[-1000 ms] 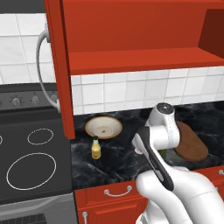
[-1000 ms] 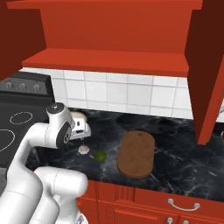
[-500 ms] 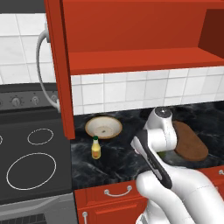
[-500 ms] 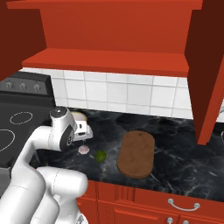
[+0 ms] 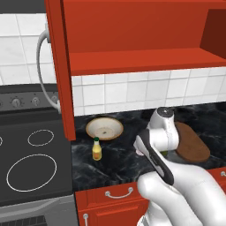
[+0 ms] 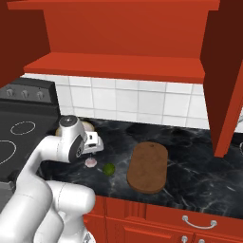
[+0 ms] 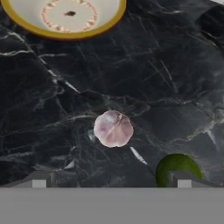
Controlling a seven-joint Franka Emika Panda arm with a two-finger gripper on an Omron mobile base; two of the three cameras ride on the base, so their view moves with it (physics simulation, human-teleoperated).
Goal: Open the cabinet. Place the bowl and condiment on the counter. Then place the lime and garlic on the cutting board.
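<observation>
Legible text, brands, numbers, signs: none. The small yellow condiment bottle with dark green cap (image 5: 96, 150) carries a pale label, too small to read. The dark grey stovetop (image 5: 31, 163) bears plain white rings only, no lettering.

I count one bowl (image 5: 104, 128) on the worktop (image 5: 119, 163), one yellow condiment bottle (image 5: 96, 150), one garlic bulb (image 7: 113, 128), one lime (image 6: 109, 168) and one cutting board (image 6: 147, 166). Above them I see one open cabinet (image 5: 132, 39) and, to the left, one stovetop (image 5: 26, 163).
</observation>
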